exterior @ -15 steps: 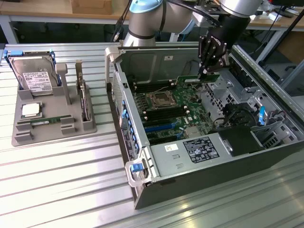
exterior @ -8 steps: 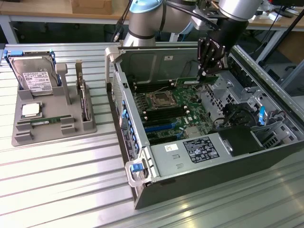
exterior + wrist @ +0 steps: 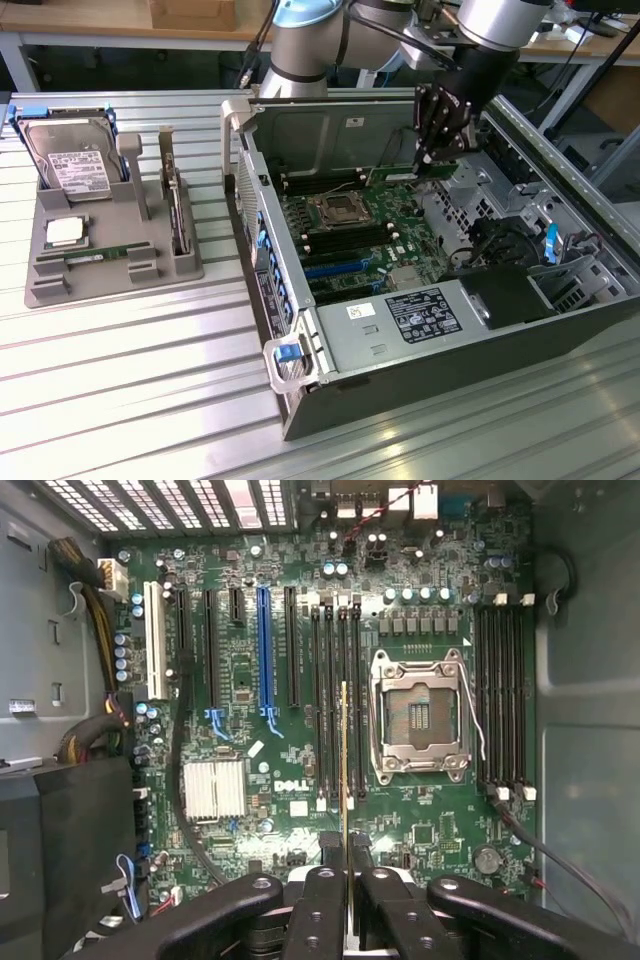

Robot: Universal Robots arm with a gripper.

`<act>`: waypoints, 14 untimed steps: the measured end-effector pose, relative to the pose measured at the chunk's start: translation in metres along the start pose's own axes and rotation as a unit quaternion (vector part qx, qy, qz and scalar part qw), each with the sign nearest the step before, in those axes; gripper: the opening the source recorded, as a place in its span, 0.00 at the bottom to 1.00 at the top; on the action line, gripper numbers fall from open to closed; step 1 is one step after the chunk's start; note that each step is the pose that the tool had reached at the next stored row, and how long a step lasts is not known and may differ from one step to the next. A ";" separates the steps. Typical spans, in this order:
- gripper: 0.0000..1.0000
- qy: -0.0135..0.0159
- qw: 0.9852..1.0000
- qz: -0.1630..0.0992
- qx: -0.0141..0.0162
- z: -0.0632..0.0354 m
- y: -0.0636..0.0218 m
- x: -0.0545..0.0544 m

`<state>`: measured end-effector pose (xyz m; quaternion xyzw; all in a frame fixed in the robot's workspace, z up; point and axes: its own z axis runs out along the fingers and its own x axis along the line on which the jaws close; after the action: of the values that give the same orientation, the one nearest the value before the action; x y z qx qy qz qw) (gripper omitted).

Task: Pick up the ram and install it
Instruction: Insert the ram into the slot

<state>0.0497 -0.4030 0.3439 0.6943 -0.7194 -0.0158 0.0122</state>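
The end effector [image 3: 347, 900] is gripping the ram [image 3: 345, 780] edge-on between nearly closed fingers, seemingly hovering over the motherboard [image 3: 300, 670] inside the computer case [image 3: 330, 130].

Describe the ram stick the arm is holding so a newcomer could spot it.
Find the open computer case on the slatted table, then the black gripper over its motherboard. The ram is the thin green stick clamped between the fingers; the other green stick lies flat in the grey tray.
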 end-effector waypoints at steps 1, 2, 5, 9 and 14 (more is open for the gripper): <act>0.13 0.000 1.000 0.000 0.000 0.0010 0.0000 0.000; 0.13 0.000 1.000 0.000 0.000 0.0018 -0.0001 0.000; 0.13 0.000 1.000 0.000 0.000 0.0050 -0.0002 0.000; 0.13 0.000 1.000 0.000 0.000 0.0081 -0.0003 0.000; 0.13 0.000 1.000 0.000 0.000 0.0107 -0.0004 0.000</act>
<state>0.0497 -0.4030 0.3332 0.6943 -0.7194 -0.0158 0.0122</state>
